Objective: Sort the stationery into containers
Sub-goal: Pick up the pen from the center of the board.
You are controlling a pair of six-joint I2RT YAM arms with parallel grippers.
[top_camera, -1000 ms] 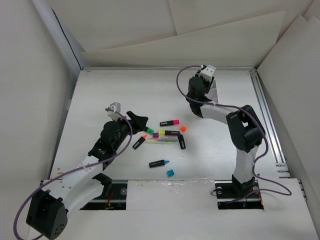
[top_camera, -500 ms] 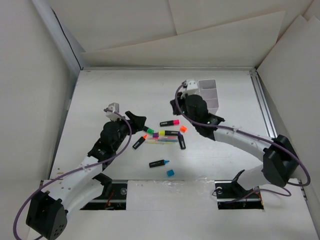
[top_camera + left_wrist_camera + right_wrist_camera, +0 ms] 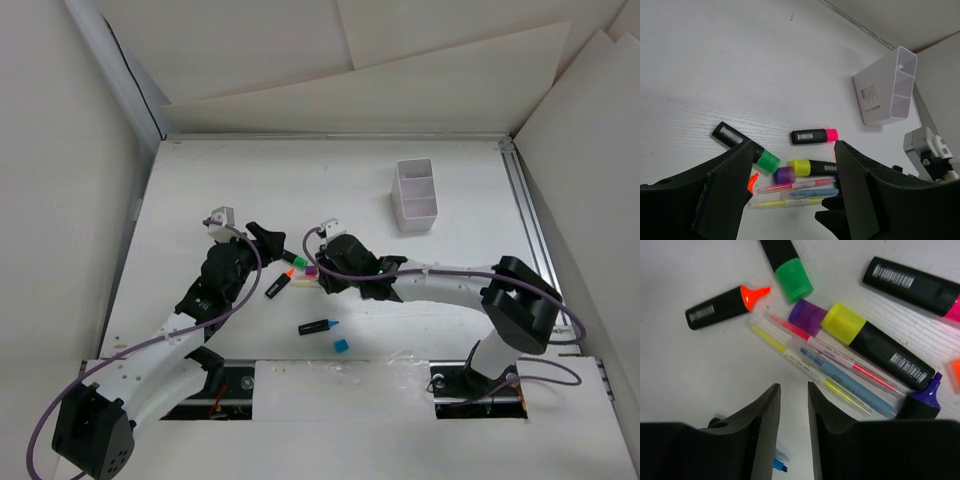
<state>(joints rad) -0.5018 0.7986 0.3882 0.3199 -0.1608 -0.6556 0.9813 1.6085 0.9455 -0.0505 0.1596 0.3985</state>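
Above highlighters [image 3: 278,288], white table [image 3: 250,180] between walls [image 3: 60,150]

Highlighters [image 3: 870,340], pens [image 3: 840,375] clustered flat; white box [image 3: 416,218] apart.

White tabletop [image 3: 250,180], pale board walls [image 3: 450,70].

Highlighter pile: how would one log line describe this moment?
left fingers: open, empty | right fingers: open, above thin pens | white box: apart from pens
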